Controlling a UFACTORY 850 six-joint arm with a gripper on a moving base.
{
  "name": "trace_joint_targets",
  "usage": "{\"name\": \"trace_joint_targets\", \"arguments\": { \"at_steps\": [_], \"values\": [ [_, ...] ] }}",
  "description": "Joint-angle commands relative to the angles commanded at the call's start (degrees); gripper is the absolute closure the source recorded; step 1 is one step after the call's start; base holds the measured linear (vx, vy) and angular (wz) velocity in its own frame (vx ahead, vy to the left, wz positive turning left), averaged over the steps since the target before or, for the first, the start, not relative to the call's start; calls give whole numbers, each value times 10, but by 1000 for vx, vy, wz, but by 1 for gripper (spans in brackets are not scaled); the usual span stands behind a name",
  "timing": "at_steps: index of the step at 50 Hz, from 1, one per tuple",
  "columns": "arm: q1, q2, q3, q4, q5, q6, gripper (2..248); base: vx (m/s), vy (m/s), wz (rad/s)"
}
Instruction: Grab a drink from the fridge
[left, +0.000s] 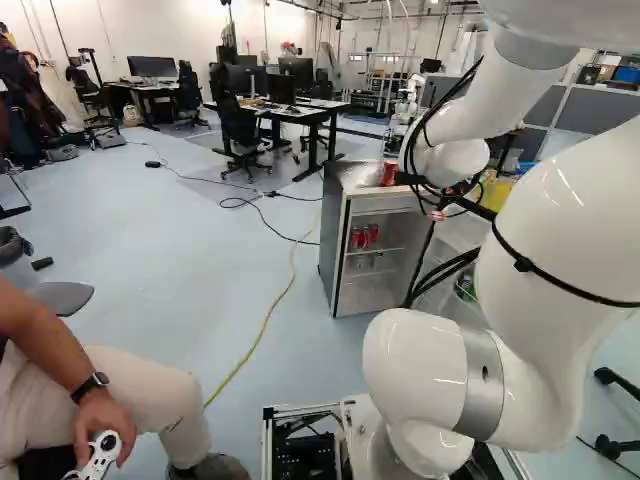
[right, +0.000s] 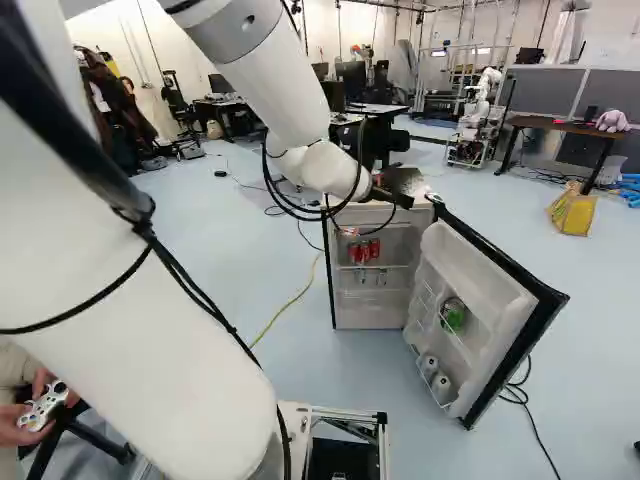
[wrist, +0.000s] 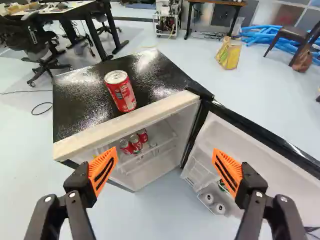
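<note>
Atop the fridge (wrist: 80, 102), can (wrist: 121, 94) lid-up, seemingly upright.

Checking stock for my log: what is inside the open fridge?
Red cans on a shelf, small indistinct items below them; in the door, a green item and two pale containers. Anything directly behind the red cans is covered.
</note>
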Motion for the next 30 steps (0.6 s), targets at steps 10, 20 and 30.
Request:
{"name": "trace_joint_targets", "arguments": {
  "at_steps": [10, 20, 30],
  "values": [
    [-13, 2, -12, 11, -33, 0, 3, 0, 0, 0],
    [-27, 2, -26, 19, -66, 0, 3, 0, 0, 0],
    [-43, 2, -40, 23, -99, 0, 3, 0, 0, 0]
  ]
}}
